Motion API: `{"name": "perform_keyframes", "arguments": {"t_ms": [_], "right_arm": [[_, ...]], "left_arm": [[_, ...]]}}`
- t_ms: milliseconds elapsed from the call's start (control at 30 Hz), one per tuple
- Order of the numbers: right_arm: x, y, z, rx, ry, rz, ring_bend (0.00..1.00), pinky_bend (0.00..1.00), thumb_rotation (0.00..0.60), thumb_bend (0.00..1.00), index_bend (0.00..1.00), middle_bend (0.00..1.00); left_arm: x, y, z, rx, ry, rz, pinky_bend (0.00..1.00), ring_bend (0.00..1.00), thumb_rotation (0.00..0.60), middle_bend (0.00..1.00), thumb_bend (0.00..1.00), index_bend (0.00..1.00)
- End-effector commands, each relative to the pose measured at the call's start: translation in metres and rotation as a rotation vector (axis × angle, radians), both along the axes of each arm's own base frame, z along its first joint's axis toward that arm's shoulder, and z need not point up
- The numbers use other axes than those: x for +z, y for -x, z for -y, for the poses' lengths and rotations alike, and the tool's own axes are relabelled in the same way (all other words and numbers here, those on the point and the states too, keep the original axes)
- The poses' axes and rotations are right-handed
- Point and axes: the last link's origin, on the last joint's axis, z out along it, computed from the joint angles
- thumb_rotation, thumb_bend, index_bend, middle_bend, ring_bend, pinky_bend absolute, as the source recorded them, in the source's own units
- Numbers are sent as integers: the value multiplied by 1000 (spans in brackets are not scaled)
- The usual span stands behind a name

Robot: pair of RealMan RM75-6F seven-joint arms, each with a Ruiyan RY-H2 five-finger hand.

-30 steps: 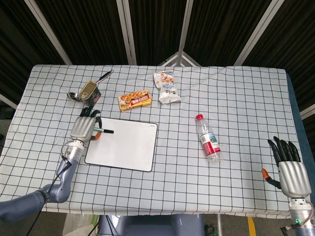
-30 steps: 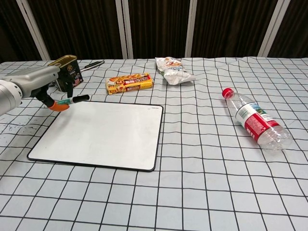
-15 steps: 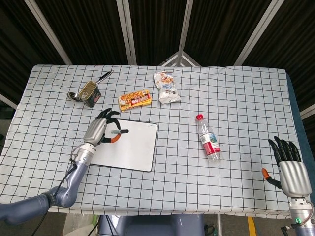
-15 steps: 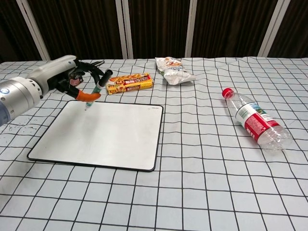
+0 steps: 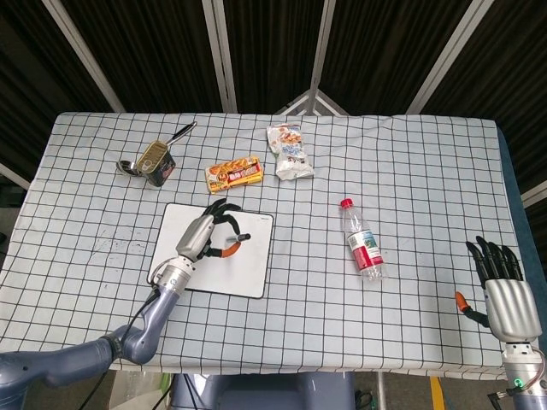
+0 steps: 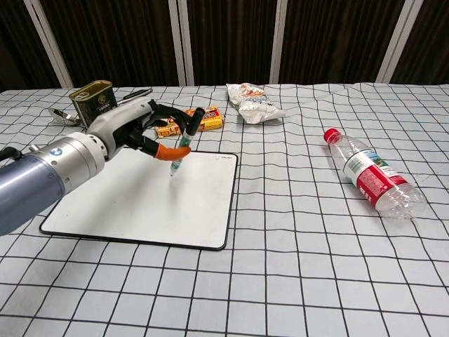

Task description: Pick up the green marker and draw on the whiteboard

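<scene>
Checked-cloth table with whiteboard, bottle, tin, snack packets.

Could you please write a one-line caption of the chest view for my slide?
Left hand holds the green marker tip-down over the whiteboard.

**Surfaces and finishes on the table**

The white cloth with a black grid looks matt and lies slightly rippled. The black-framed whiteboard is smooth with a faint sheen. The clear plastic bottle is glossy, as are the crinkled snack bag and the metal tin. The left hand has a brushed silver shell; the right hand matches it.
</scene>
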Motion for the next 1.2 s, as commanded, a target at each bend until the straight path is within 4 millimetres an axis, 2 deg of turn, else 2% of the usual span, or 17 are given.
{"name": "perform_keyframes", "arguments": {"t_ms": [33, 667, 1200], "right_arm": [[0, 0, 0, 0, 1, 1, 0, 0, 600, 313, 0, 0], [0, 0, 0, 2, 1, 0, 0, 0, 600, 312, 0, 0], [0, 0, 0, 2, 3, -1, 0, 0, 600, 313, 0, 0]], "left_arm": [[-4, -2, 1, 0, 6, 8, 63, 23, 600, 175, 486, 734], [-8, 0, 0, -4, 8, -7, 63, 23, 600, 175, 486, 739], [-4, 0, -2, -1, -3, -16, 63, 23, 600, 177, 486, 745]]}}
